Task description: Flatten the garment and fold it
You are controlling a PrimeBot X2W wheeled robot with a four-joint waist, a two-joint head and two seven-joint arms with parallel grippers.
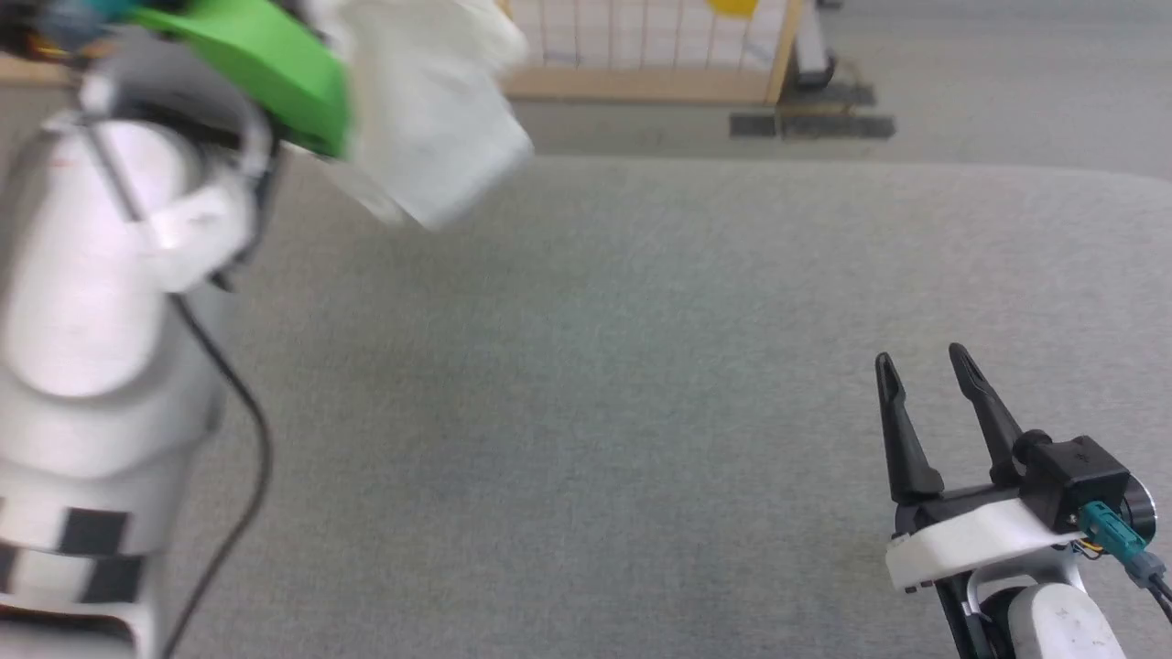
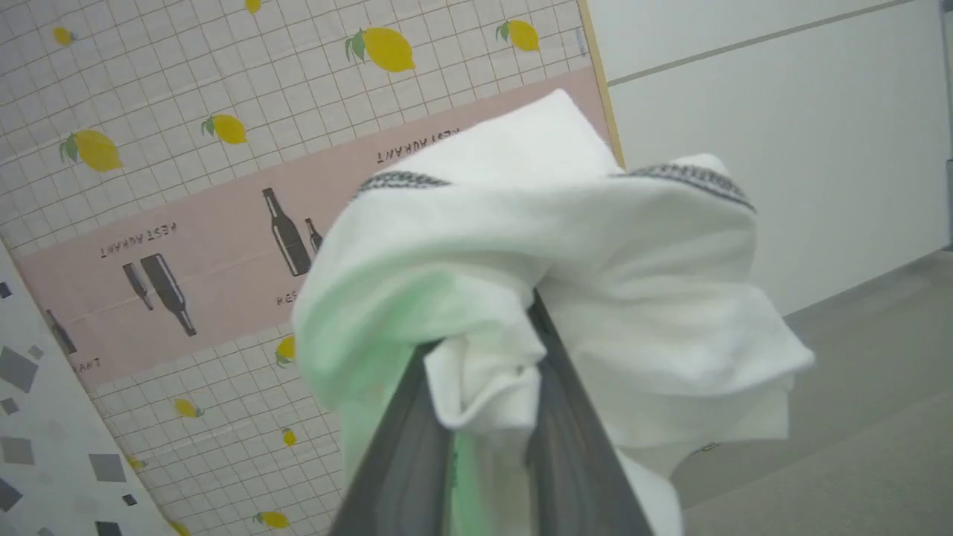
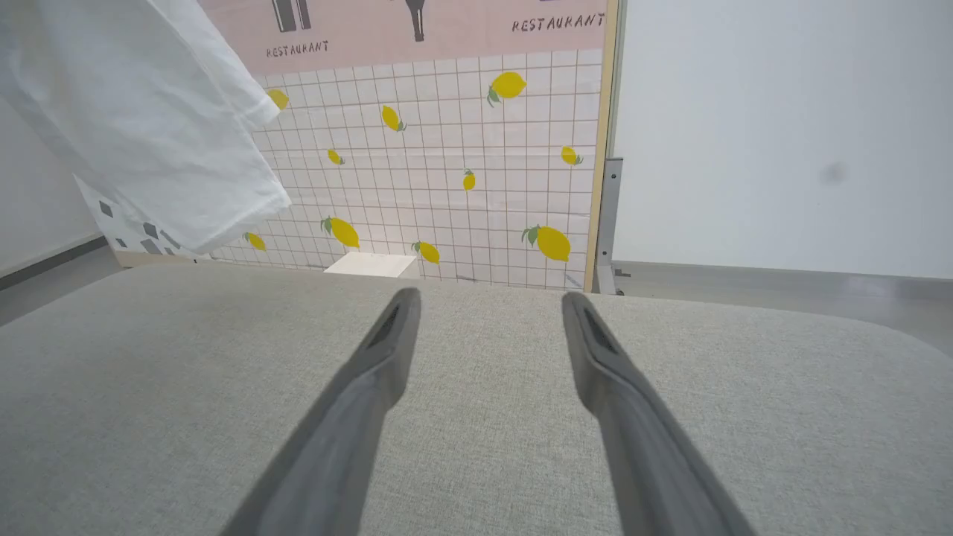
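Garment (image 2: pixel 633 246) bunched white, grey-stitched, pinched by left gripper (image 2: pixel 488 327).

The shirt (image 1: pixel 430 119) is blurred and cut off up top; its folds hide the fingertips of the left gripper (image 2: pixel 485 350).
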